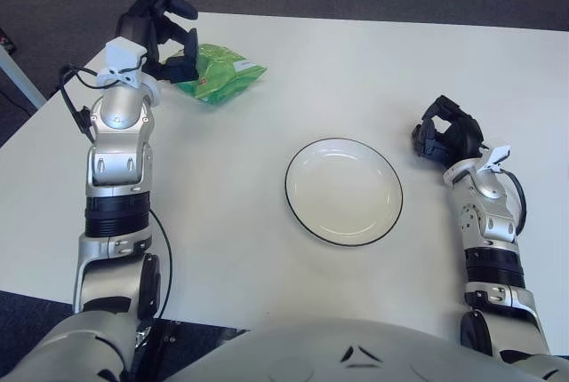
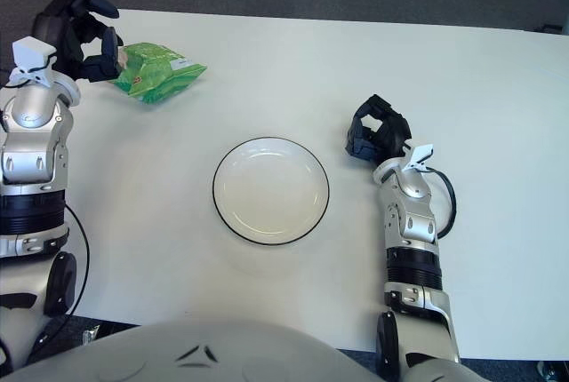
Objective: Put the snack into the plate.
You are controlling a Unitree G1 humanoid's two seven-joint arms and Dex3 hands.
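Left robot hand (image 1: 166, 40) fingers curled beside green snack bag (image 1: 218, 71) — plate (image 1: 343, 191) well apart

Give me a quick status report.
Left hand mostly closed at the green snack bag, no grasp yet. Right hand idle, right of the plate. Plate bare, path unobstructed.

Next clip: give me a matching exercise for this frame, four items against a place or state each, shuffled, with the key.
Items:
1. snack bag
2. plate
3. left hand
4. right hand

Descriptions:
A. curled, holding nothing, to the right of the plate
B. white with a dark rim, nothing in it, mid-table
C. green, lying near the table's far left corner
D. fingers curled at the bag's left end, not closed on it

Pairs: 1-C, 2-B, 3-D, 4-A
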